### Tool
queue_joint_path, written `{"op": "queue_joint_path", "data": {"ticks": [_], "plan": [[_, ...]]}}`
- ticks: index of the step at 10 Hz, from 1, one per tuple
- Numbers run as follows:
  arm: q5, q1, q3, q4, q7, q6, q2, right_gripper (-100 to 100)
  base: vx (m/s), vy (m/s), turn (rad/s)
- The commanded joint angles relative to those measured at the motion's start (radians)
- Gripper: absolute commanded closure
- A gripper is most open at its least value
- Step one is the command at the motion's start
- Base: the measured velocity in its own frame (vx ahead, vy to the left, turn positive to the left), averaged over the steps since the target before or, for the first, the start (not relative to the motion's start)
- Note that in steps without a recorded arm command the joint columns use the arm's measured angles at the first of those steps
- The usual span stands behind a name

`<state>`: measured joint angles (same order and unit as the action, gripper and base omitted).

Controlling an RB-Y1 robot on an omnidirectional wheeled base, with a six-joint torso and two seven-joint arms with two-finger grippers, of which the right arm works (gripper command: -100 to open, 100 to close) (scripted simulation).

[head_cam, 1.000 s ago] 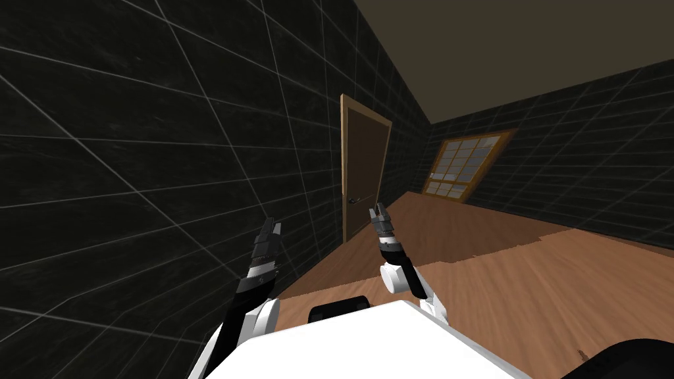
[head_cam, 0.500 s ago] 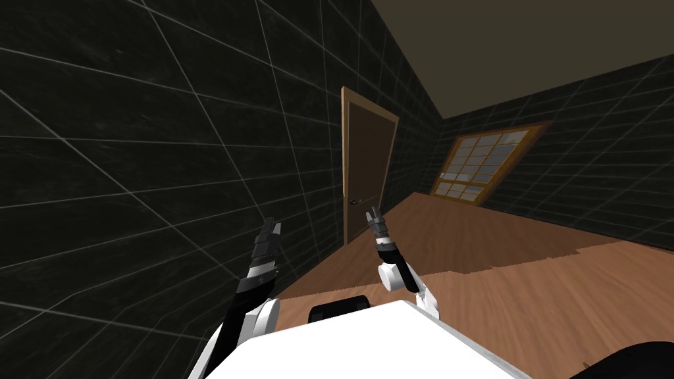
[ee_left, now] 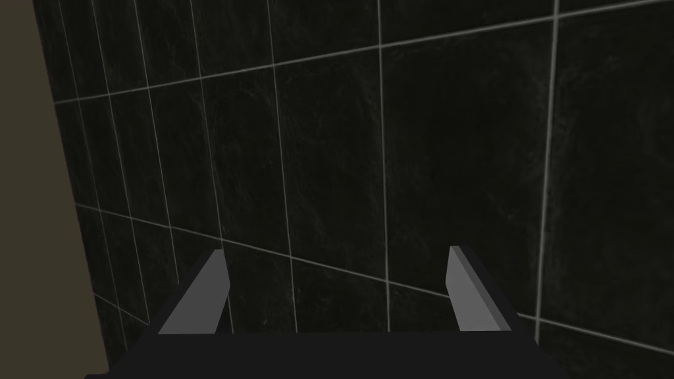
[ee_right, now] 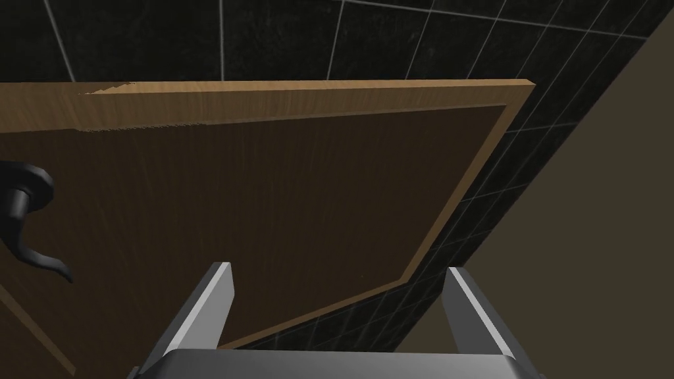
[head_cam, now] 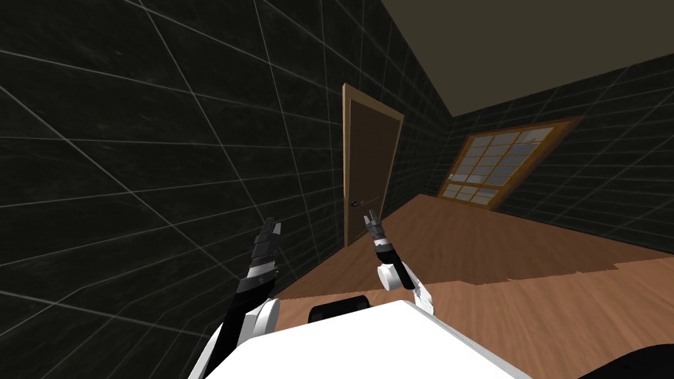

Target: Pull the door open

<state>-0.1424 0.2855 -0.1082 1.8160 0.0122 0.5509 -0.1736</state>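
A dark brown door [head_cam: 366, 168] in a lighter wooden frame [head_cam: 345, 164] is set in the black tiled wall ahead, and it looks shut. Its dark lever handle [head_cam: 356, 202] sits low on the side nearest me. My right gripper [head_cam: 372, 219] is raised in front of the door, just right of and below the handle, still short of it. In the right wrist view the door [ee_right: 283, 210] lies behind the open right gripper [ee_right: 339, 289], and the handle [ee_right: 29, 217] is well off to one side of the fingers. My left gripper [head_cam: 270, 227] is raised beside the tiled wall, open [ee_left: 339, 289].
The black tiled wall [head_cam: 164, 164] runs close along my left side. A wood-framed window [head_cam: 503, 164] is in the far wall, right of the door. Wooden floor [head_cam: 526, 263] spreads out to the right.
I have moved closer to the door, which has grown a little in the head view. My right gripper has reached forward and sits nearer the handle. The left arm has not moved.
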Motion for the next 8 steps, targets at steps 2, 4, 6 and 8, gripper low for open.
{"op": "queue_joint_path", "data": {"ticks": [2, 4, 6, 8], "plan": [[-0.004, -0.026, -0.009, -0.075, -0.011, 0.014, -0.015, -100, 0.034, -0.059, 0.074], [-0.008, -0.041, -0.014, -0.12, -0.019, 0.021, -0.027, -100, 0.056, -0.089, 0.092], [-0.011, -0.056, -0.02, -0.162, -0.027, 0.028, -0.039, -100, 0.04, -0.065, 0.064], [-0.018, -0.085, -0.031, -0.237, -0.042, 0.043, -0.062, -100, 0.046, -0.068, 0.109]]}}
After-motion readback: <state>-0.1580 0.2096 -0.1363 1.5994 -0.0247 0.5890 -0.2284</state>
